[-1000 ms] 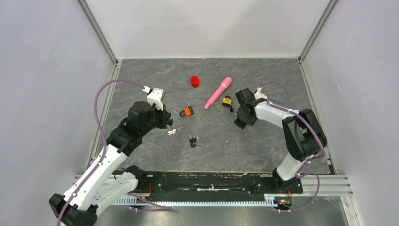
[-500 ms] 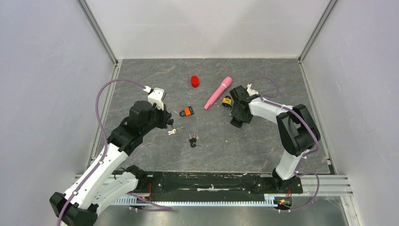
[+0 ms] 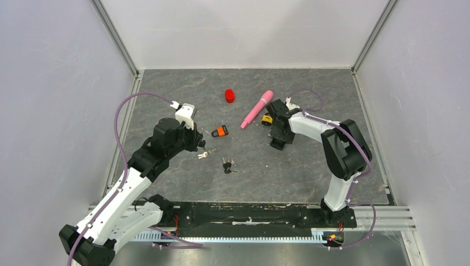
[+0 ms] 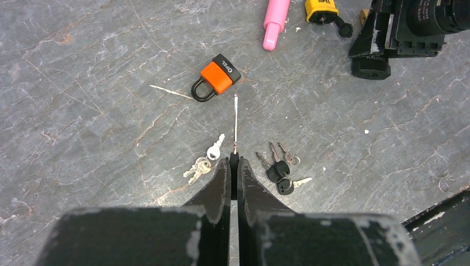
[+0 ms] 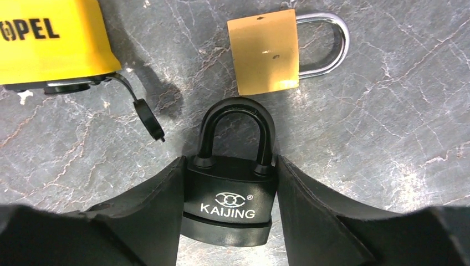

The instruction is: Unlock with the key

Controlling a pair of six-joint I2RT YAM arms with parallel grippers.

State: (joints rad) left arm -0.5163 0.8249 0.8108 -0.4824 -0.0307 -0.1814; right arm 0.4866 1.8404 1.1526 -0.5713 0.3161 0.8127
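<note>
My left gripper (image 4: 233, 160) is shut on a key (image 4: 235, 119); its thin blade sticks out ahead, pointing at the orange padlock (image 4: 219, 75) on the grey floor. In the top view this gripper (image 3: 197, 142) hovers just left of that padlock (image 3: 220, 131). My right gripper (image 5: 228, 163) is shut on a black KAIJING padlock (image 5: 228, 194), shackle forward, just above the floor. In the top view that gripper (image 3: 280, 136) and its padlock (image 3: 276, 145) sit right of centre.
A yellow padlock (image 5: 50, 39) and a brass padlock (image 5: 266, 50) lie just ahead of my right gripper. Silver keys (image 4: 202, 160) and black-headed keys (image 4: 280, 166) lie by my left fingertips. A pink cylinder (image 3: 257, 108) and a red cap (image 3: 230, 96) lie further back.
My right gripper has swung left and slightly away with the black padlock, ending closer to the yellow padlock. The left arm has barely moved.
</note>
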